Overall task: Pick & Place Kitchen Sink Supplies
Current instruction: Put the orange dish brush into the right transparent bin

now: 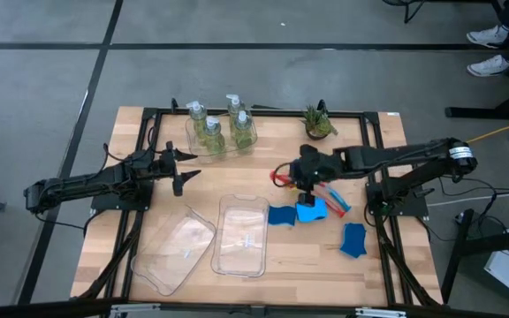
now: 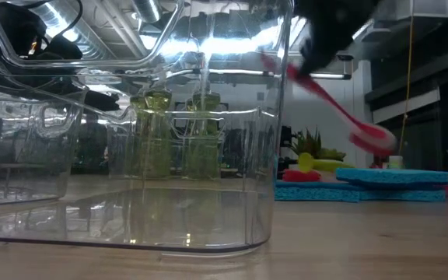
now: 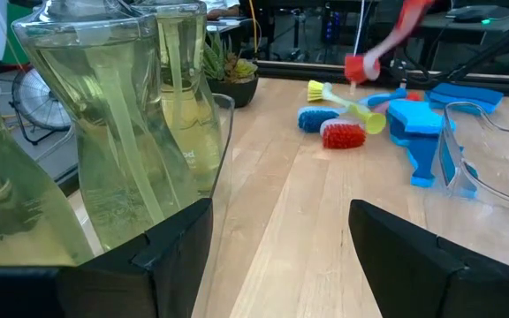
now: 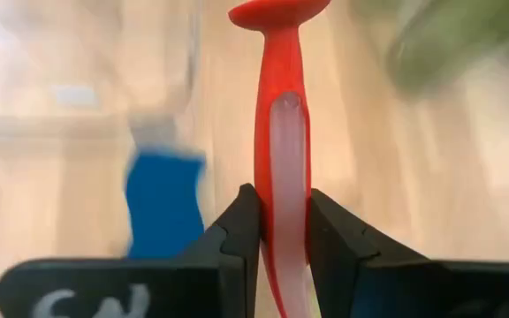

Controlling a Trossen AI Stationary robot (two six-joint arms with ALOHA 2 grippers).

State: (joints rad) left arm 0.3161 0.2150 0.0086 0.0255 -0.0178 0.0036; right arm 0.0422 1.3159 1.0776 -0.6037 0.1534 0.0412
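While lifted, red brush (image 4: 281, 150) clamped between right tool (image 4: 277, 225) fingers

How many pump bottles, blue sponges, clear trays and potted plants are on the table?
Pump bottles: 4
Blue sponges: 3
Clear trays: 3
Potted plants: 1
Total: 11

pump bottles (image 1: 219, 128) in rear tray (image 1: 193, 146), plant (image 1: 318, 124) right, sponges (image 1: 353, 240) right of front trays (image 1: 242, 235)
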